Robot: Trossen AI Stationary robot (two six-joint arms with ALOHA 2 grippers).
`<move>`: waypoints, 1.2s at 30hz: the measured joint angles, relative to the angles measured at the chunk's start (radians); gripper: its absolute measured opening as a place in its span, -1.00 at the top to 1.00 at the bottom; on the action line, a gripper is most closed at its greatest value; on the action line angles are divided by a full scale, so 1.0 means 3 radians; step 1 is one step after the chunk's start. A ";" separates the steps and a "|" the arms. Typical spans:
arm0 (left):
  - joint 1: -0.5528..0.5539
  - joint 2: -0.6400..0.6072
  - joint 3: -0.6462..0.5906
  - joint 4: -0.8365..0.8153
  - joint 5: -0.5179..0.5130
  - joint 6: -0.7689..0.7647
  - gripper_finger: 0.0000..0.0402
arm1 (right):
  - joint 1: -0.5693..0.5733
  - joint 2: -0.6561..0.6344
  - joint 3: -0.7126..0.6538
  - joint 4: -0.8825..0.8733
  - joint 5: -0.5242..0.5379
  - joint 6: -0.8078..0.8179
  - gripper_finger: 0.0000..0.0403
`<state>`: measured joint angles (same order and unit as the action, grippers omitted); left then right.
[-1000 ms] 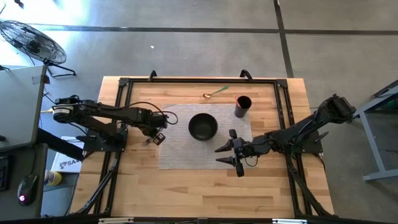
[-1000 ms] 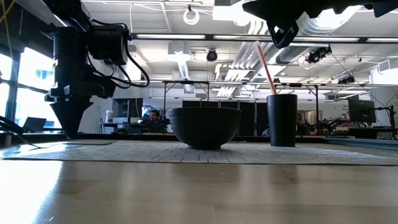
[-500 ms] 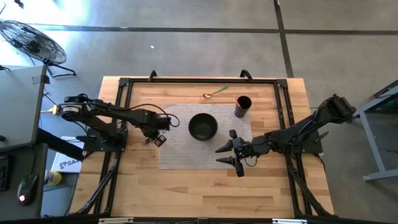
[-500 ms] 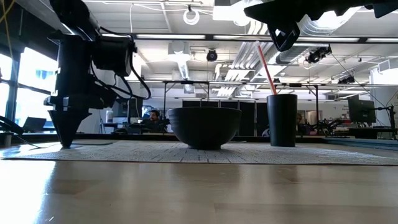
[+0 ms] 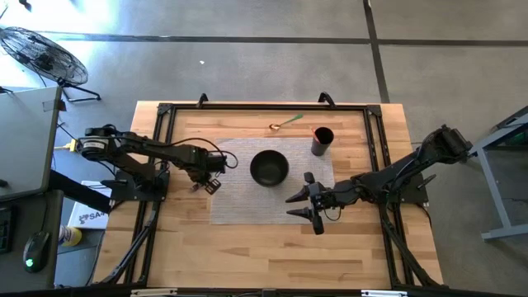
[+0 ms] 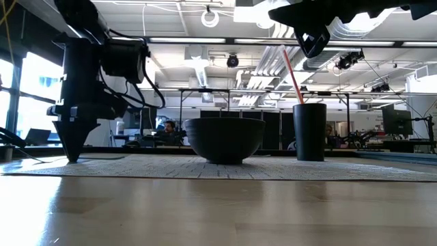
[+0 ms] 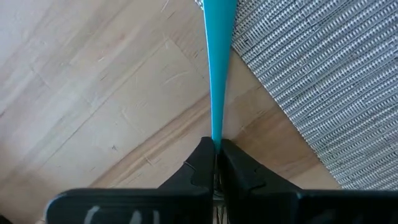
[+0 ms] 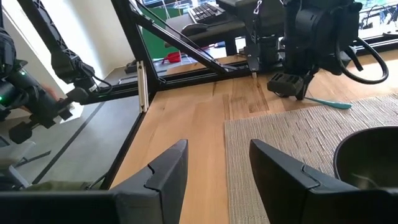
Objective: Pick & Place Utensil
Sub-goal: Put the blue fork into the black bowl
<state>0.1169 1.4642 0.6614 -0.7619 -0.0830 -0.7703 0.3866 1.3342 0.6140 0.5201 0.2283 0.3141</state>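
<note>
My left gripper (image 5: 209,183) stands at the left edge of the grey woven mat (image 5: 247,206), fingers pointing down at the table. It is shut on a teal utensil (image 7: 216,74), which also shows in the right wrist view (image 8: 329,102). My right gripper (image 5: 302,208) is open and empty, hovering above the mat to the near right of the black bowl (image 5: 269,167). A gold spoon with a green handle (image 5: 285,123) lies on the bare wood at the far side. My left gripper pinches one end of the teal utensil's thin handle (image 7: 216,138) between its two fingertips. The fingers come from above, pointing down. The handle runs straight away from the fingers, low over the wood, and its other end (image 8: 341,105) lies on the mat's edge.
A black cup with a red straw (image 5: 322,140) stands on the mat's far right corner, right of the bowl. A black frame (image 5: 264,108) runs around the table. Bare wood lies along the near side of the mat.
My left gripper has gone down toward the table at the mat's left edge, then kept still for the last half second. My right gripper has kept still.
</note>
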 joint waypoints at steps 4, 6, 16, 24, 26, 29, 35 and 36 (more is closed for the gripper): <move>-0.0003 -0.0105 0.0087 -0.0130 -0.0097 0.0007 0.97 | 0.0001 0.0000 0.0000 -0.0006 0.0001 -0.0013 0.18; 0.0004 -0.0226 0.0154 -0.0195 -0.0271 0.0014 0.98 | 0.0000 0.0000 0.0000 -0.0021 0.0001 -0.0017 0.18; -0.0111 -0.0461 0.0488 0.1022 -0.0531 0.0655 0.99 | -0.0001 0.0000 0.0000 -0.0030 0.0050 -0.0025 0.18; -0.0107 -0.0292 0.0925 0.1697 -0.0693 0.0889 0.99 | -0.0003 0.0000 0.0000 -0.0027 0.0068 -0.0027 0.18; -0.0108 -0.0196 0.1055 0.1822 -0.0687 0.0976 0.99 | -0.0001 -0.0001 0.0000 -0.0025 0.0089 -0.0028 0.18; -0.0108 0.0023 0.1214 0.1952 -0.0636 0.1013 0.99 | -0.0003 0.0000 0.0000 -0.0024 0.0091 -0.0028 0.18; -0.0108 0.0657 0.1511 0.1983 -0.0657 0.1010 0.99 | -0.0003 0.0000 0.0000 -0.0025 0.0081 -0.0028 0.18; -0.0108 0.0748 0.1558 0.1985 -0.0656 0.1010 0.99 | -0.0003 -0.0001 0.0000 -0.0025 0.0080 -0.0028 0.18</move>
<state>0.0845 1.6885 1.1287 -0.1665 -0.2798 -0.4673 0.3859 1.3340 0.6140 0.5128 0.2522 0.3058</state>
